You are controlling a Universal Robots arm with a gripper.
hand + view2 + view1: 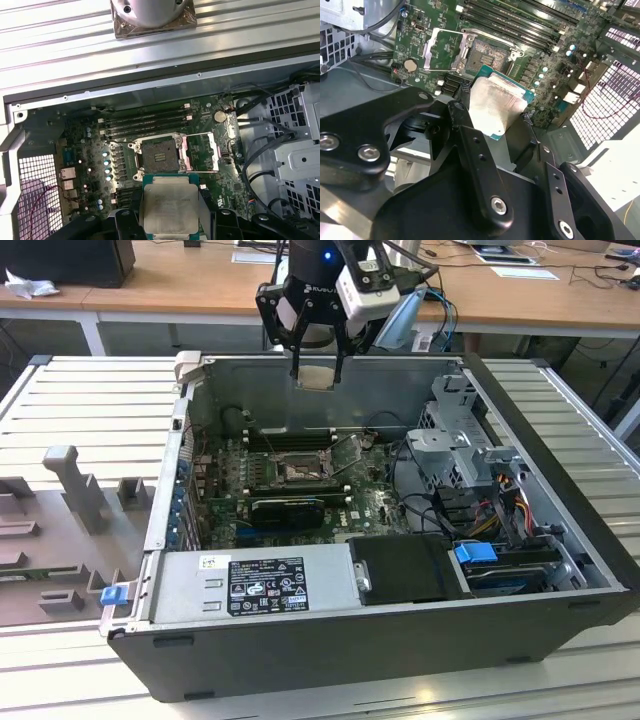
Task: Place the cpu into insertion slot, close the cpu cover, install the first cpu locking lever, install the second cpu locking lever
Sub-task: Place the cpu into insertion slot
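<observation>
- Gripper (318, 373) in the upper middle of the exterior view, its two black fingers (294, 358) closed partway onto the cpu (318, 377), one finger on each opposite edge.
- Cpu seen in both wrist views as a pale silver square with a green rim (495, 107) (170, 204), held between the finger ends and touching nothing else.
- Cpu hangs over the inside of the open computer case (330, 640), well apart from the insertion slot (298, 472).
- Insertion slot sits in the middle of the green motherboard (375, 502). In both wrist views it is a dark, bare square with a silver rim (487, 50) (159, 156).
- Cpu cover (200, 152), a silver frame with a big window, is swung open and lies just beside the slot; the second wrist view shows it too (442, 50).
- Sticker (268, 585), black and white, on the grey power supply (200, 590) at the lower middle of the exterior view, carries small lines of print and symbols.
- Arm (320, 280) enters from the top edge of the exterior view and points the gripper straight down over the case.
</observation>
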